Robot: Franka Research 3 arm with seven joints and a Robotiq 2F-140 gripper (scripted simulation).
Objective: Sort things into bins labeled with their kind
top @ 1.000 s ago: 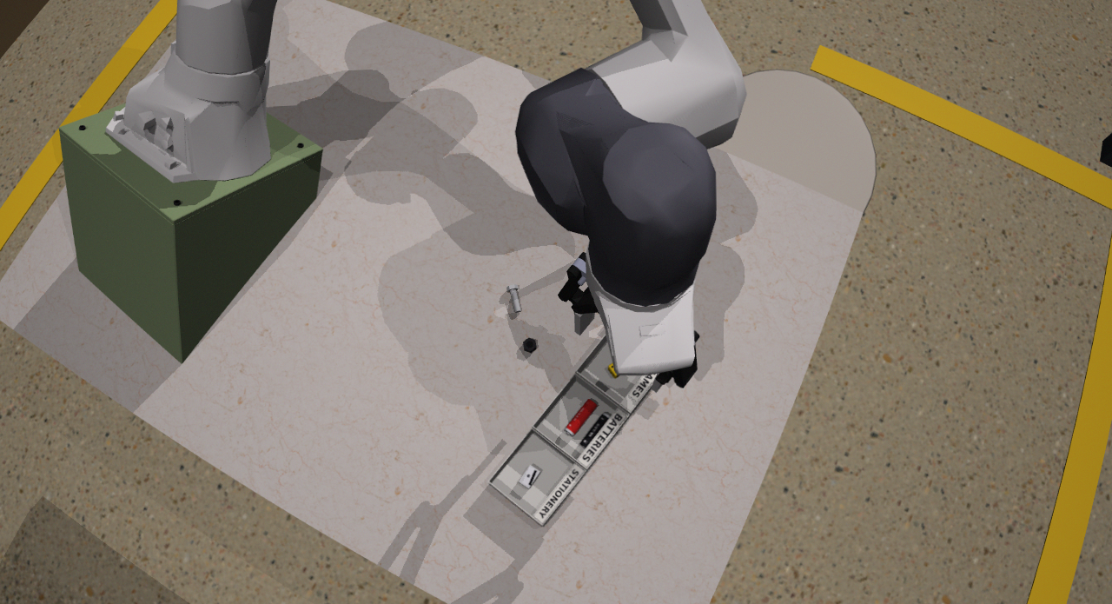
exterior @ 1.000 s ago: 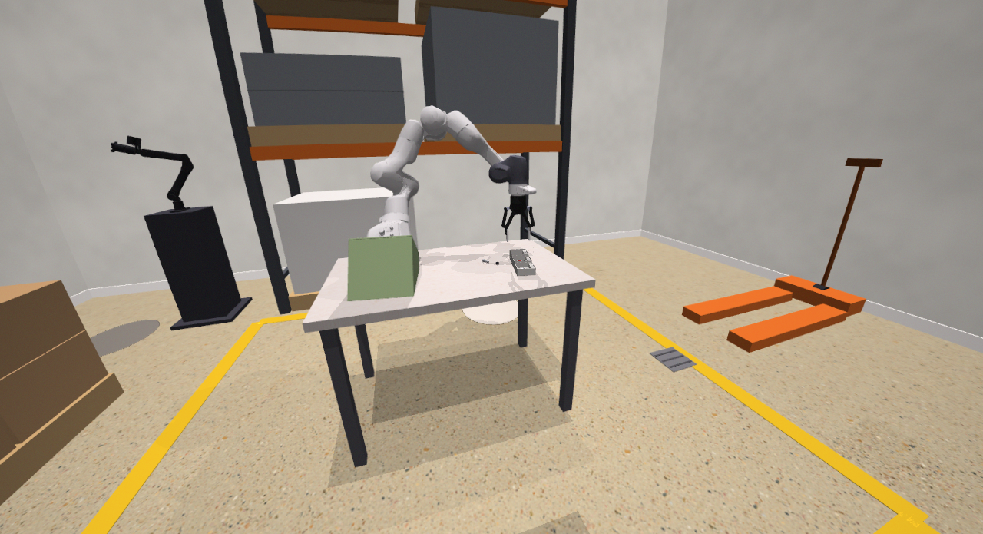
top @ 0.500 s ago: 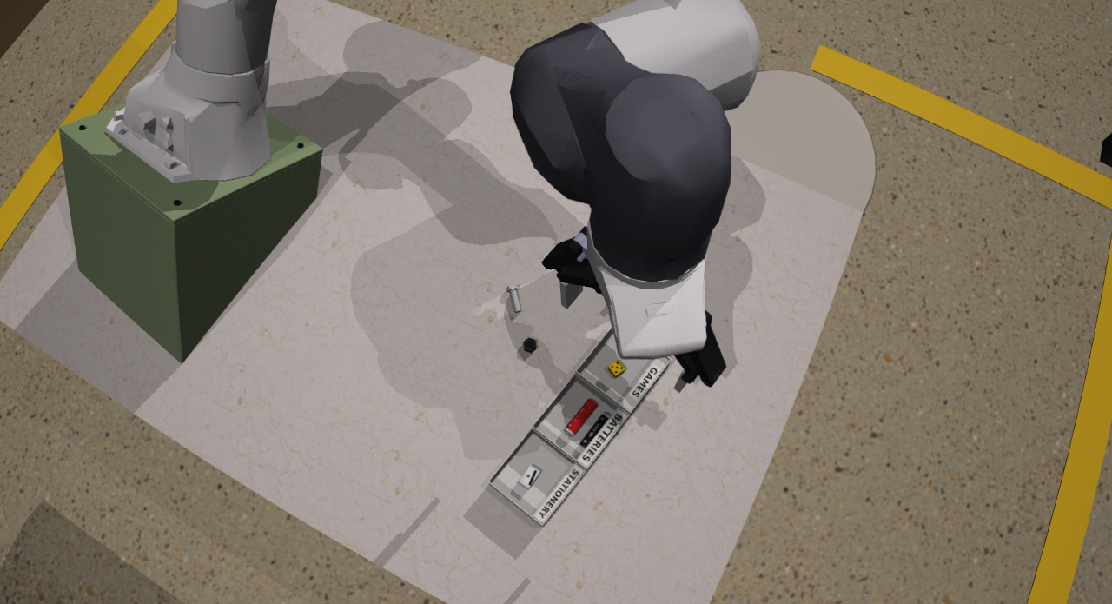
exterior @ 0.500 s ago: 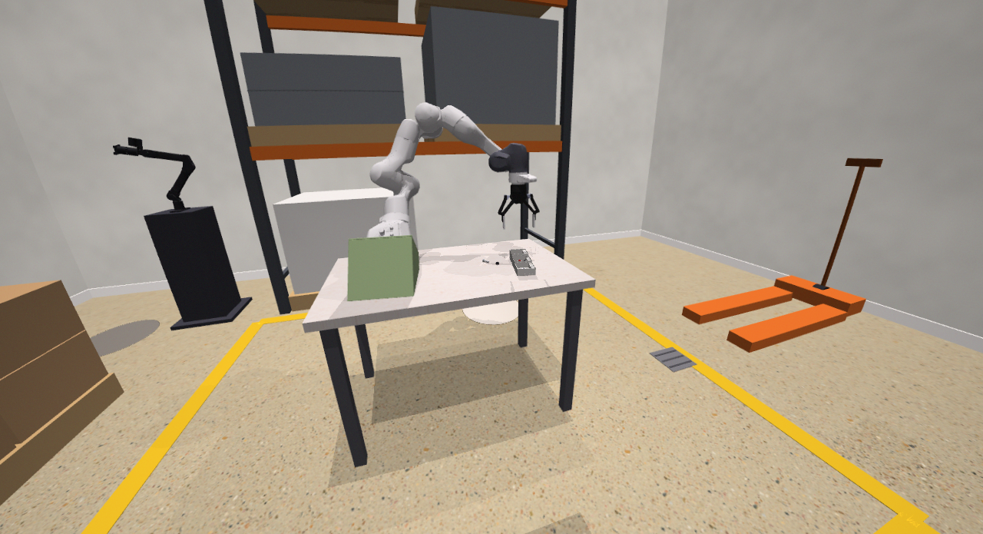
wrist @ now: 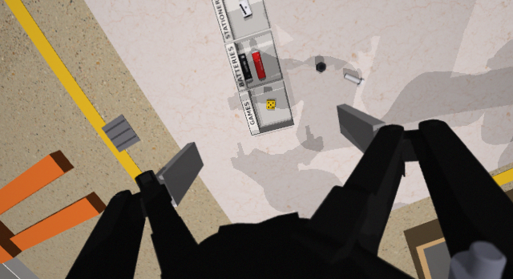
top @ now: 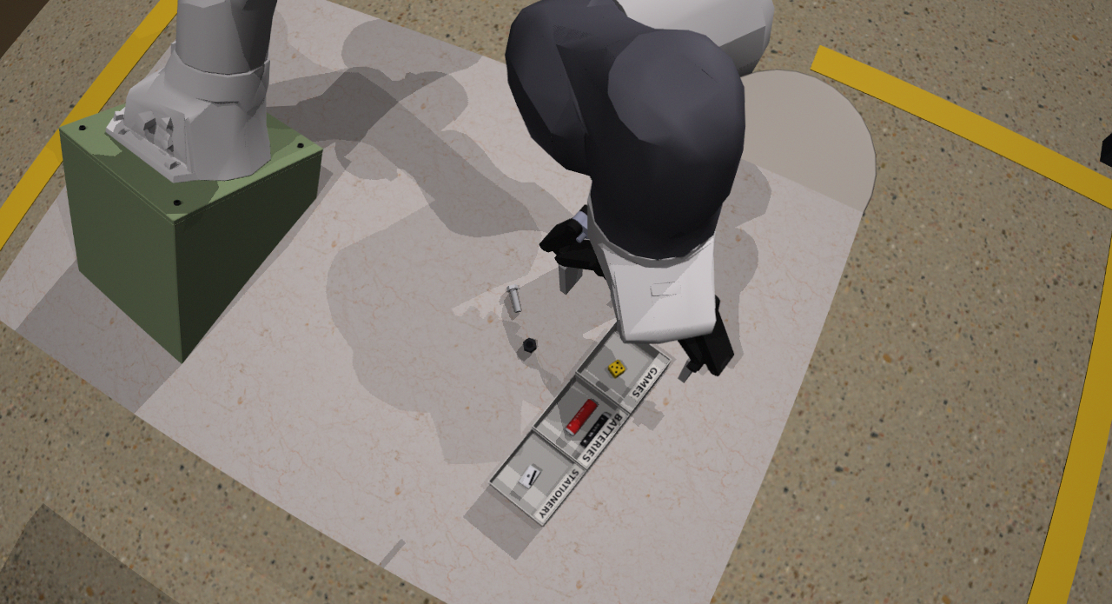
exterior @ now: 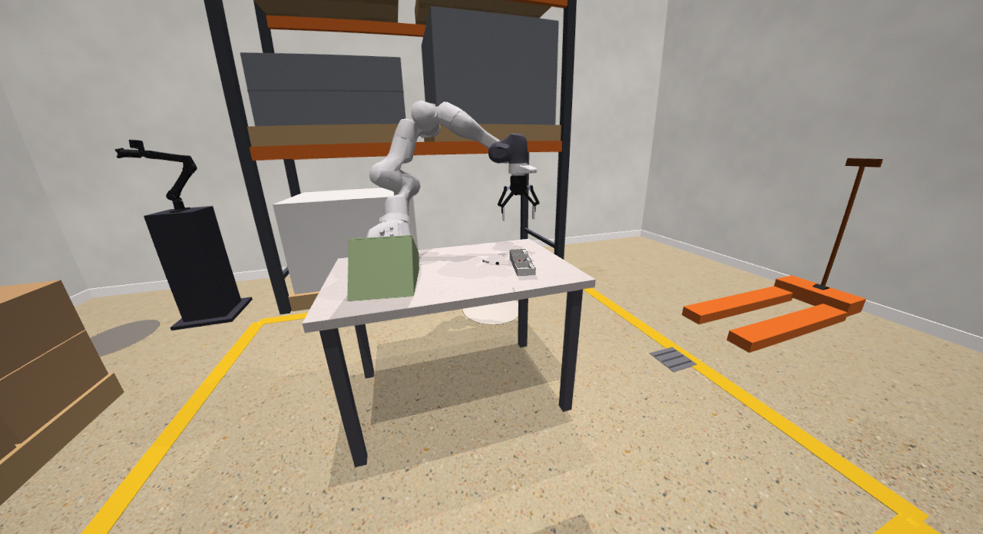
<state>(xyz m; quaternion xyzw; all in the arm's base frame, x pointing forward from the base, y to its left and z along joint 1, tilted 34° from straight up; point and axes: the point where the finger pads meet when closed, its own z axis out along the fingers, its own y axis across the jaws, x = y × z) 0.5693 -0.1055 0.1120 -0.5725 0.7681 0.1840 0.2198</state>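
My gripper (top: 628, 327) (exterior: 518, 213) (wrist: 265, 137) is open and empty, high above the table near the games bin (top: 645, 382) (wrist: 249, 112). A yellow die (top: 616, 368) (wrist: 271, 104) lies in that bin. The batteries bin (top: 603, 439) (wrist: 235, 66) holds a red battery (top: 581, 416) (wrist: 259, 65) and a black battery (top: 594, 429) (wrist: 245, 66). The stationery bin (top: 558, 494) (wrist: 222, 16) holds a small white and black thing (top: 530, 476) (wrist: 245, 9). A silver bolt (top: 514, 298) (wrist: 353, 78) and a black nut (top: 529, 344) (wrist: 321, 66) lie on the table.
The three bins stand in a row, end to end, on the pale table (top: 272, 382) (exterior: 453, 283). The green block (top: 124, 235) (exterior: 381, 270) under the arm's base stands at the other end of the table. A tall shelf rack stands behind.
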